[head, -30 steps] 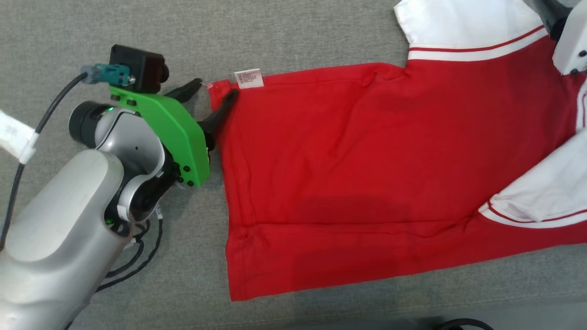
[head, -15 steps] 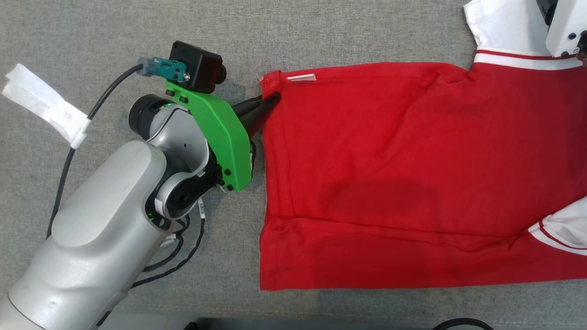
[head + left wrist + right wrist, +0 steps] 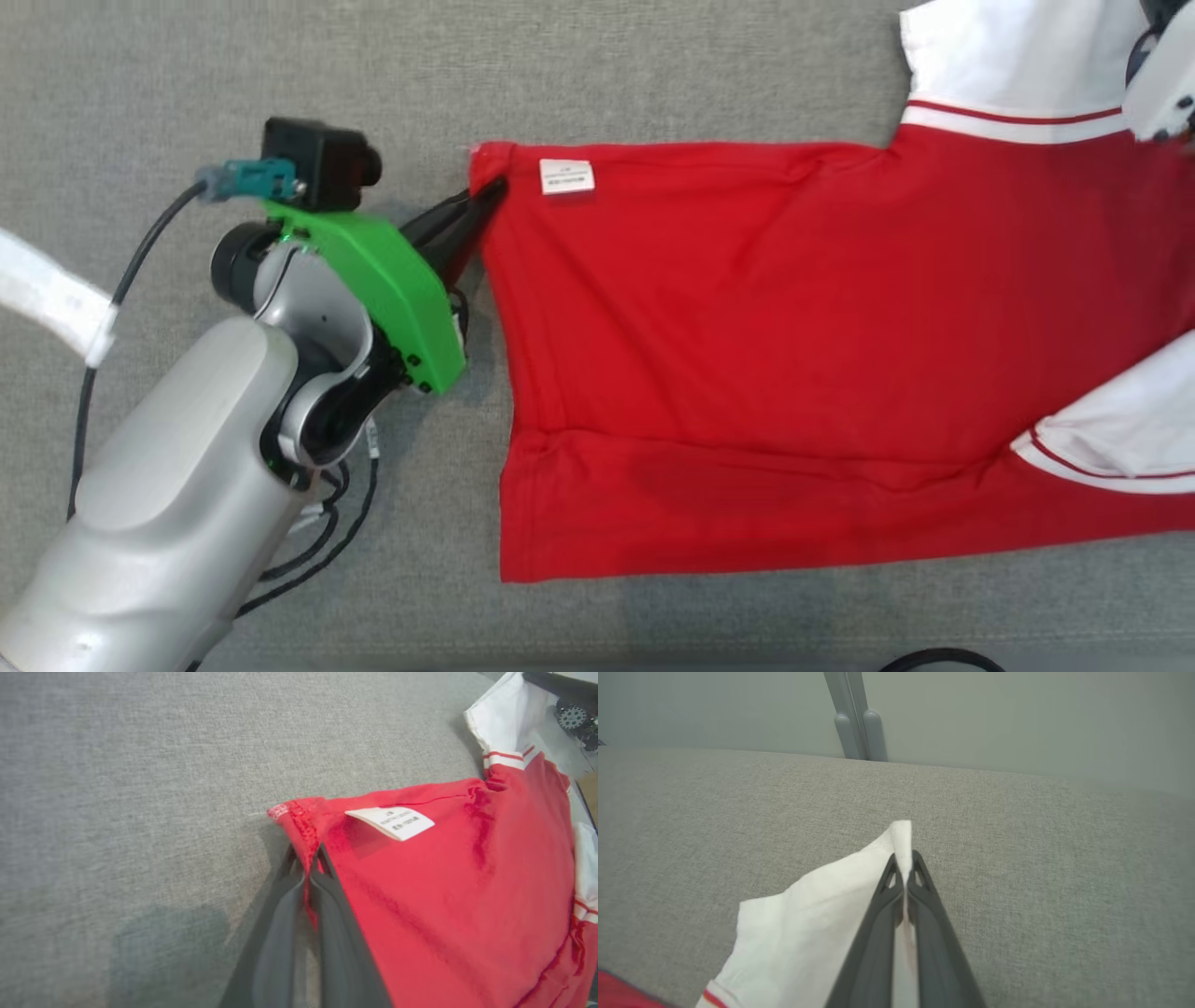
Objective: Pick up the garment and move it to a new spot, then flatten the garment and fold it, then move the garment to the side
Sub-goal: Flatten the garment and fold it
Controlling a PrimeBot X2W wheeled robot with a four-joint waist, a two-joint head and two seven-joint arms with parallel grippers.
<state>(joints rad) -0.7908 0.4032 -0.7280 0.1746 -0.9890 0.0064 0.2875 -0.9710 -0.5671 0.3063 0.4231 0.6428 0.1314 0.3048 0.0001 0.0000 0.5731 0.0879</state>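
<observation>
**On a grey cloth surface (image 3: 653, 65), a red and white garment (image 3: 747, 355) held at two ends**

From the head camera, the garment lies spread mostly flat across the middle and right of the picture. Its red body stretches sideways. White sleeves (image 3: 1008, 65) with thin red stripes sit at the upper right and lower right. A crease runs along the lower part of the red cloth. A small white label (image 3: 567, 176) is sewn near the garment's upper left corner.

The left gripper (image 3: 492, 189) reaches in from the lower left on a silver-grey arm. The arm carries a green bracket (image 3: 383, 280) and a black camera (image 3: 317, 163). The gripper's two dark fingers are pressed together on the red hem just below the upper left corner, close beside the label. The left wrist view shows this grip close up. There the fingertips (image 3: 322, 858) meet with the stitched red edge clamped between them, and the label lies just to the right.

The right gripper (image 3: 903, 868), seen in its own wrist view, is clamped on an edge of white cloth. A small peak of that cloth pokes up past the fingertips. The white cloth falls away to the lower left, where a red stripe and a sliver of the red body show. Beyond the grey surface are a plain pale wall (image 3: 1041, 718) and a grey metal post (image 3: 857, 718).

A pale part of the right arm (image 3: 1162, 84) sits at the top right edge of the head view, beside the upper white sleeve.
</observation>
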